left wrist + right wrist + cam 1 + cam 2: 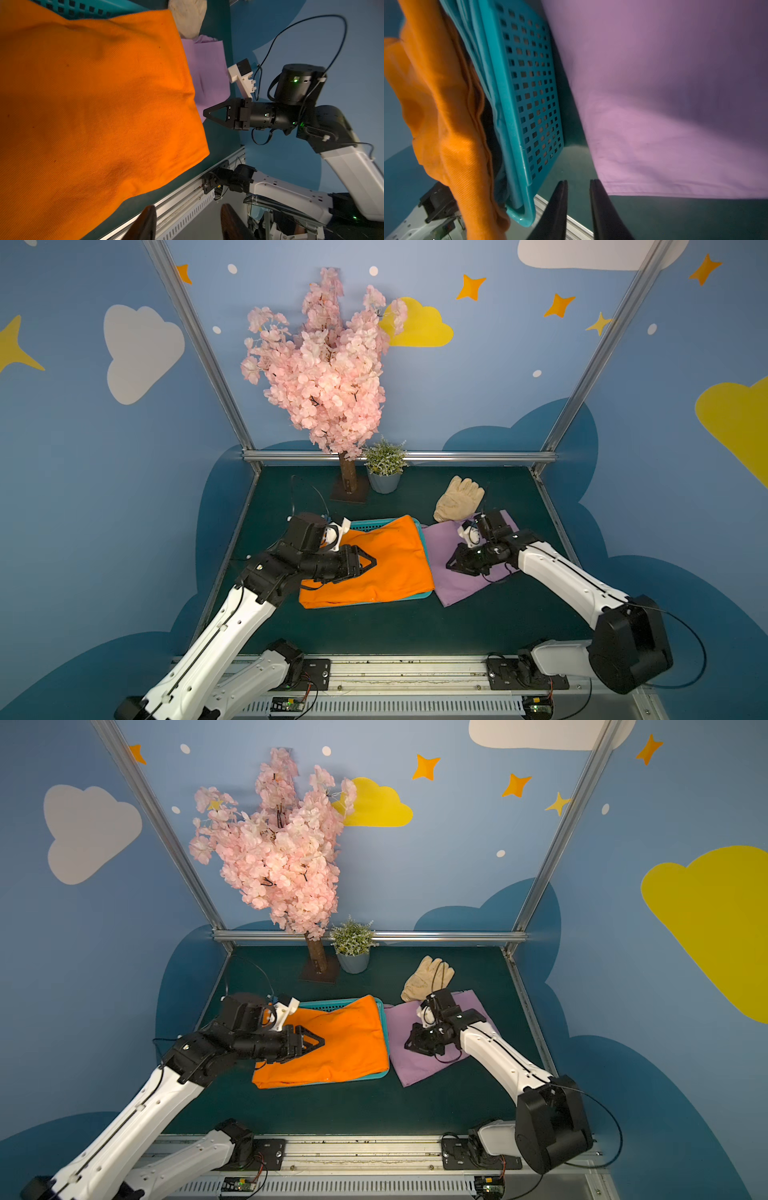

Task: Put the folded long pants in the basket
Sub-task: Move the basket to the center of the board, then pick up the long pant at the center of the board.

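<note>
On the dark green surface (415, 626), the teal mesh-sided basket (425, 556) stands left of centre. The folded orange pants (390, 560) lie across its top. They cover nearly the whole opening. Only the far-left rim, the right rim and part of the near rim remain exposed in both top views. The near-left corner of the orange pants hangs past the basket rim onto the surface. The right wrist view shows the orange cloth (446, 124) heaped above the basket's perforated wall (529, 93). What lies beneath the cloth inside cannot be made out.

The folded lilac pants (457, 589) lie flat on the surface just right of the basket, outside it and turned at an angle. A cream glove (457, 497) rests behind them, touching their far edge.

The left pincer (372, 562) points across the left part of the orange pants. In the left wrist view its two fingers (148, 220) stand moderately apart with nothing between them. Contact with the cloth cannot be confirmed.

The right pincer (451, 566) sits over the edge of the lilac pants nearest the basket. In the right wrist view its fingers (560, 207) are parted by a narrow gap. Only bare surface shows through that gap, and the lilac hem (664, 93) lies just beside one finger. It holds nothing.

A pink blossom tree (328, 377) and a small potted plant (384, 466) stand at the back edge.
</note>
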